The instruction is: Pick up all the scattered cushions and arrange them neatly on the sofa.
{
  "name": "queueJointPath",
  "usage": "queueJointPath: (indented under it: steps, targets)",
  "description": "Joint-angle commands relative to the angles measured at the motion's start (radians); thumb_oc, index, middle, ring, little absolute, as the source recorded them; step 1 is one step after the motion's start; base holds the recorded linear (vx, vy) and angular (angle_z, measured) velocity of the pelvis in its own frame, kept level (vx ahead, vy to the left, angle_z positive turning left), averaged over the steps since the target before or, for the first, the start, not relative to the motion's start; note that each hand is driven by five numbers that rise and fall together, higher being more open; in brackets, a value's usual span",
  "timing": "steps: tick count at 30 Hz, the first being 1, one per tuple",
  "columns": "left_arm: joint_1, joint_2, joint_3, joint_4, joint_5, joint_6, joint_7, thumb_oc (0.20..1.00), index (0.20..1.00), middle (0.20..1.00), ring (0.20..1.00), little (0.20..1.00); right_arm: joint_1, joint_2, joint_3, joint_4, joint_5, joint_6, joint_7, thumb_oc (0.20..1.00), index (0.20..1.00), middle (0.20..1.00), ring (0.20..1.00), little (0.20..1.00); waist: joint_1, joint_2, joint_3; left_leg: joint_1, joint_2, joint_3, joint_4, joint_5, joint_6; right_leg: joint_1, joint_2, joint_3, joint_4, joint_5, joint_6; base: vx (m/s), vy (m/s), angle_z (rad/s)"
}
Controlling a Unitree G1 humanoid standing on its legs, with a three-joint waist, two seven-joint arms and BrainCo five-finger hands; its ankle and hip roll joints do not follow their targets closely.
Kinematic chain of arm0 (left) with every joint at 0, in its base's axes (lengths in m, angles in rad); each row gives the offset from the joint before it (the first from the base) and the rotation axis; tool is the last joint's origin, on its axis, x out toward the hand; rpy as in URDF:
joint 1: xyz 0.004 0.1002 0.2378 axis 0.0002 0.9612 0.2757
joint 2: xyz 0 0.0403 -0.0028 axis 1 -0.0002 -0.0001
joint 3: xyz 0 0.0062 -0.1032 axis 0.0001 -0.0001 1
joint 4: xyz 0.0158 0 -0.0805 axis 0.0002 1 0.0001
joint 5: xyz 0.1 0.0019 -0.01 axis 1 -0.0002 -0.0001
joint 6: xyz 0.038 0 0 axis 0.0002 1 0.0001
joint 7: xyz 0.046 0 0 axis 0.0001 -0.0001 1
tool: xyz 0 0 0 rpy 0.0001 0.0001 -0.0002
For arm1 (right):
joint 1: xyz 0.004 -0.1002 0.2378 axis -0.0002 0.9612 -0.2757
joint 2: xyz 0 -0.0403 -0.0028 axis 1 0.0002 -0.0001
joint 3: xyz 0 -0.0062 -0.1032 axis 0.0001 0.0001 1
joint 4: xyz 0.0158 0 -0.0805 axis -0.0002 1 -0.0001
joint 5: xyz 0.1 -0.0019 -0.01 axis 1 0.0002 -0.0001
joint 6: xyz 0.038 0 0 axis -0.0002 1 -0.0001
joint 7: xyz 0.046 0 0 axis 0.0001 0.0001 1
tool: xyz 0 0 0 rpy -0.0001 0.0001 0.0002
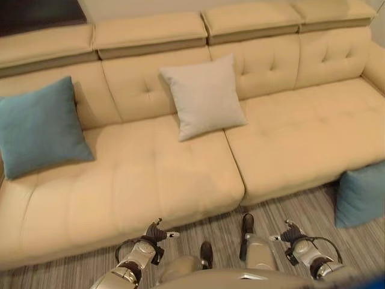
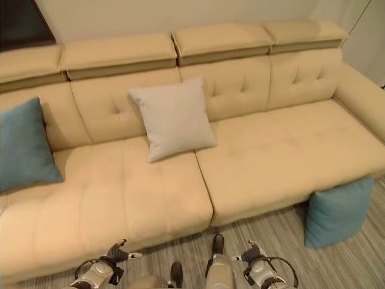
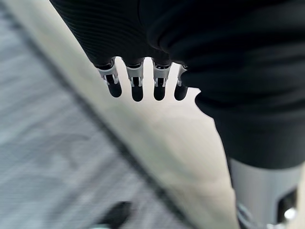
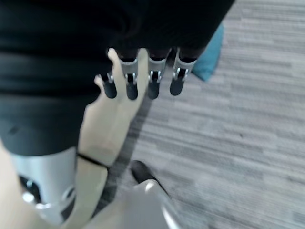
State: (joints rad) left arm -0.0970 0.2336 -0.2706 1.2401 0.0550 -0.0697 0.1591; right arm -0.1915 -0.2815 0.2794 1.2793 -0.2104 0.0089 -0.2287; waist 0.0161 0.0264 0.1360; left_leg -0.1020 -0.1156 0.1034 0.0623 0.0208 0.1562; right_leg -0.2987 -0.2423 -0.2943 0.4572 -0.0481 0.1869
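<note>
Right eye view: teal cushion [image 2: 337, 211] touches sofa [image 2: 283, 156] edge.

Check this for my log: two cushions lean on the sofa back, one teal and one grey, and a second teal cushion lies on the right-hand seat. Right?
Not quite. The second teal cushion is not on the seat: it stands on the floor against the sofa front, at its right end, as the right eye view shows. The teal cushion and grey cushion do lean on the sofa back.
</note>
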Motion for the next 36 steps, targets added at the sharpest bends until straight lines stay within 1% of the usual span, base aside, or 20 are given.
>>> queueJointPath:
  steps: [1, 3, 4, 7, 8, 9, 11, 13, 15, 17, 20, 23, 24, 25, 26, 28, 29, 30, 33, 36]
  targets:
    - [0.021, 0.033, 0.016, -0.008, 0.018, 0.001, 0.001, 1.000, 1.000, 1.000, 1.000, 1.000, -0.030, -0.015, -0.014, -0.026, 0.033, 0.003, -0.015, 1.000, 1.000, 1.000, 1.000, 1.000, 0.055, -0.032, -0.031, 0.068, 0.070, -0.111, -0.086, -0.077, -0.122, 0.172, 0.075, 0.031, -0.196, 0.007, -0.054, -0.18, -0.030, -0.25]
    - [0.025, 0.029, 0.012, -0.011, 0.015, -0.004, -0.002, 1.000, 1.000, 1.000, 1.000, 1.000, -0.031, -0.005, -0.018, -0.022, 0.045, -0.001, -0.020, 1.000, 1.000, 1.000, 1.000, 1.000, 0.090, -0.043, -0.045, 0.038, 0.072, -0.068, -0.075, -0.068, -0.132, 0.260, 0.071, -0.030, -0.258, -0.011, -0.046, -0.19, -0.119, -0.37]
    - [0.029, 0.023, 0.003, -0.021, 0.013, -0.005, 0.000, 1.000, 1.000, 1.000, 1.000, 1.000, -0.046, 0.008, -0.014, -0.021, 0.057, 0.006, -0.029, 1.000, 1.000, 1.000, 1.000, 1.000, 0.111, -0.059, -0.061, 0.018, 0.074, -0.053, -0.069, -0.056, -0.145, 0.292, 0.089, -0.039, -0.351, -0.022, -0.048, -0.13, -0.174, -0.72]
    - [0.022, 0.010, -0.017, -0.028, 0.004, -0.006, 0.001, 1.000, 1.000, 1.000, 1.000, 1.000, -0.073, 0.007, -0.009, -0.023, 0.078, 0.010, -0.041, 1.000, 1.000, 1.000, 1.000, 1.000, 0.108, -0.050, -0.056, -0.002, 0.092, -0.046, -0.034, -0.051, -0.162, 0.300, 0.122, 0.010, -0.430, -0.005, -0.058, -0.10, -0.169, -0.75]
    - [0.012, -0.008, -0.046, -0.031, 0.021, -0.008, -0.001, 1.000, 1.000, 1.000, 1.000, 1.000, -0.093, 0.006, -0.012, -0.021, 0.097, 0.011, -0.056, 1.000, 1.000, 1.000, 1.000, 1.000, 0.098, -0.041, -0.043, -0.020, 0.098, -0.051, 0.015, -0.058, -0.182, 0.329, 0.137, 0.015, -0.499, 0.012, -0.066, -0.08, -0.133, -0.06]
    - [0.012, -0.008, -0.046, -0.031, 0.021, -0.008, -0.001, 1.000, 1.000, 1.000, 1.000, 1.000, -0.093, 0.006, -0.013, -0.021, 0.098, 0.010, -0.056, 1.000, 1.000, 1.000, 1.000, 1.000, 0.098, -0.041, -0.042, -0.020, 0.098, -0.052, 0.016, -0.059, -0.182, 0.330, 0.137, 0.015, -0.501, 0.013, -0.066, -0.11, -0.124, 0.08]
    - [0.008, -0.033, -0.061, -0.025, 0.019, -0.006, -0.003, 1.000, 1.000, 1.000, 1.000, 1.000, -0.113, 0.013, -0.002, 0.009, 0.102, 0.021, -0.067, 1.000, 1.000, 1.000, 1.000, 1.000, 0.110, -0.032, -0.024, -0.037, 0.099, -0.099, 0.074, -0.071, -0.205, 0.348, 0.139, 0.021, -0.535, 0.026, -0.071, -0.09, -0.028, -0.10]
    - [0.003, -0.054, -0.084, -0.016, 0.011, -0.002, 0.010, 1.000, 1.000, 1.000, 1.000, 1.000, -0.140, 0.027, 0.015, 0.023, 0.102, 0.026, -0.078, 1.000, 1.000, 1.000, 1.000, 1.000, 0.139, -0.026, -0.017, -0.058, 0.074, -0.227, 0.082, -0.077, -0.217, 0.338, 0.137, 0.038, -0.534, 0.039, -0.072, -0.05, 0.019, -0.49]
    - [-0.001, -0.063, -0.099, -0.011, 0.009, 0.001, 0.016, 1.000, 1.000, 1.000, 1.000, 1.000, -0.161, 0.037, 0.019, 0.028, 0.106, 0.028, -0.086, 1.000, 1.000, 1.000, 1.000, 1.000, 0.150, -0.020, -0.024, -0.060, 0.063, -0.276, 0.071, -0.078, -0.215, 0.336, 0.136, 0.044, -0.531, 0.040, -0.070, 0.06, 0.052, -0.54]
    - [0.003, -0.071, -0.129, -0.016, 0.028, 0.007, 0.011, 1.000, 1.000, 1.000, 1.000, 1.000, -0.195, 0.059, 0.016, 0.038, 0.118, 0.035, -0.098, 1.000, 1.000, 1.000, 1.000, 1.000, 0.155, 0.000, -0.048, -0.027, 0.067, -0.267, 0.030, -0.080, -0.204, 0.346, 0.132, 0.044, -0.535, 0.036, -0.065, 0.15, 0.169, 0.02]
    - [0.003, -0.069, -0.220, -0.095, 0.050, 0.001, 0.014, 1.000, 1.000, 1.000, 1.000, 1.000, -0.295, 0.126, 0.030, 0.059, 0.159, 0.046, -0.137, 1.000, 1.000, 1.000, 1.000, 1.000, 0.184, 0.030, -0.049, 0.016, 0.048, -0.248, 0.008, -0.090, -0.181, 0.329, 0.106, 0.070, -0.491, 0.034, -0.050, 0.11, 0.234, -0.49]
    - [-0.008, -0.065, -0.254, -0.118, 0.058, 0.002, 0.014, 1.000, 1.000, 1.000, 1.000, 1.000, -0.332, 0.152, 0.031, 0.059, 0.179, 0.049, -0.153, 1.000, 1.000, 1.000, 1.000, 1.000, 0.194, 0.038, -0.042, 0.014, 0.041, -0.241, 0.014, -0.095, -0.170, 0.294, 0.096, 0.084, -0.436, 0.028, -0.046, 0.00, 0.180, -0.62]
    - [-0.021, -0.057, -0.285, -0.147, 0.066, 0.000, 0.016, 1.000, 1.000, 1.000, 1.000, 1.000, -0.388, 0.199, 0.053, 0.070, 0.190, 0.059, -0.163, 1.000, 1.000, 1.000, 1.000, 1.000, 0.209, 0.051, -0.024, 0.014, 0.043, -0.218, 0.017, -0.103, -0.155, 0.228, 0.076, 0.070, -0.345, 0.026, -0.035, -0.07, 0.189, -0.92]
    - [-0.023, -0.054, -0.294, -0.145, 0.073, 0.000, 0.022, 1.000, 1.000, 1.000, 1.000, 1.000, -0.406, 0.228, 0.065, 0.081, 0.187, 0.070, -0.164, 1.000, 1.000, 1.000, 1.000, 1.000, 0.239, 0.058, -0.019, 0.019, 0.053, -0.177, 0.016, -0.113, -0.153, 0.193, 0.033, -0.046, -0.301, 0.038, -0.028, -0.06, 0.167, -1.14]
    - [-0.023, -0.054, -0.295, -0.145, 0.073, 0.000, 0.022, 1.000, 1.000, 1.000, 1.000, 1.000, -0.406, 0.228, 0.065, 0.081, 0.187, 0.070, -0.165, 1.000, 1.000, 1.000, 1.000, 1.000, 0.239, 0.058, -0.019, 0.019, 0.053, -0.177, 0.016, -0.113, -0.152, 0.193, 0.032, -0.046, -0.299, 0.036, -0.028, -0.01, 0.066, -1.39]
    - [-0.010, -0.055, -0.300, -0.142, 0.092, 0.006, 0.020, 1.000, 1.000, 1.000, 1.000, 1.000, -0.412, 0.253, 0.070, 0.089, 0.185, 0.078, -0.170, 1.000, 1.000, 1.000, 1.000, 1.000, 0.266, 0.062, -0.022, 0.031, 0.063, -0.131, 0.016, -0.124, -0.152, 0.198, -0.018, -0.209, -0.281, 0.052, -0.034, 0.03, 0.020, -1.10]
    - [0.002, -0.050, -0.272, -0.123, 0.105, -0.001, 0.025, 1.000, 1.000, 1.000, 1.000, 1.000, -0.378, 0.201, 0.078, 0.056, 0.177, 0.089, -0.145, 1.000, 1.000, 1.000, 1.000, 1.000, 0.263, 0.053, -0.018, 0.043, 0.074, -0.094, 0.017, -0.132, -0.151, 0.198, -0.033, -0.266, -0.273, 0.060, -0.037, 0.13, -0.069, -0.86]
    - [0.001, -0.054, -0.224, -0.103, 0.112, 0.006, 0.040, 1.000, 1.000, 1.000, 1.000, 1.000, -0.319, 0.193, 0.084, 0.031, 0.162, 0.065, -0.156, 1.000, 1.000, 1.000, 1.000, 1.000, 0.254, 0.038, -0.013, 0.070, 0.092, -0.048, 0.017, -0.159, -0.151, 0.202, -0.042, -0.318, -0.271, 0.052, -0.027, 0.14, -0.133, -0.88]
    - [-0.007, -0.070, -0.189, -0.054, 0.104, 0.012, 0.049, 1.000, 1.000, 1.000, 1.000, 1.000, -0.263, 0.161, 0.087, 0.023, 0.148, 0.058, -0.158, 1.000, 1.000, 1.000, 1.000, 1.000, 0.224, 0.023, -0.003, 0.083, 0.107, -0.014, 0.034, -0.177, -0.161, 0.199, -0.011, -0.263, -0.300, 0.047, -0.028, 0.10, -0.196, -1.43]
    - [-0.019, -0.086, -0.191, -0.045, 0.105, 0.008, 0.044, 1.000, 1.000, 1.000, 1.000, 1.000, -0.222, 0.115, 0.070, 0.021, 0.149, 0.050, -0.156, 1.000, 1.000, 1.000, 1.000, 1.000, 0.185, 0.032, -0.009, 0.072, 0.148, 0.004, 0.093, -0.187, -0.203, 0.245, 0.035, -0.253, -0.400, 0.049, -0.044, 0.11, -0.228, -0.65]
